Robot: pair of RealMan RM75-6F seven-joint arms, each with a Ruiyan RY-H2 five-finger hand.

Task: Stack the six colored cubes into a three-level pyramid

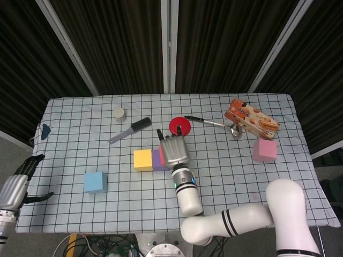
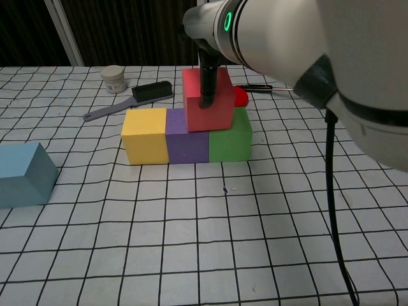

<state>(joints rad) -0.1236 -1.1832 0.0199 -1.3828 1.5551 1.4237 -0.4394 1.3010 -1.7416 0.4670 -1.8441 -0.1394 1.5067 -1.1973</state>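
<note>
A yellow cube [image 2: 145, 135], a purple cube [image 2: 187, 141] and a green cube [image 2: 230, 140] stand in a tight row at mid table. A red cube [image 2: 207, 102] sits on top, across the purple-green seam, slightly tilted. My right hand [image 2: 209, 70] grips it from above, one finger down its front face. In the head view that hand [image 1: 174, 150] hides the red and green cubes. A blue cube [image 1: 95, 182] lies alone at the front left, and a pink cube [image 1: 265, 150] at the right. My left hand [image 1: 16, 184] hangs open off the table's front left corner.
Behind the row lie a brush [image 1: 130, 130], a small white jar [image 1: 118, 113], a red disc [image 1: 180, 126], a spoon [image 1: 211, 123] and a snack packet [image 1: 252, 119]. A checked cloth [image 1: 225, 166] covers the table.
</note>
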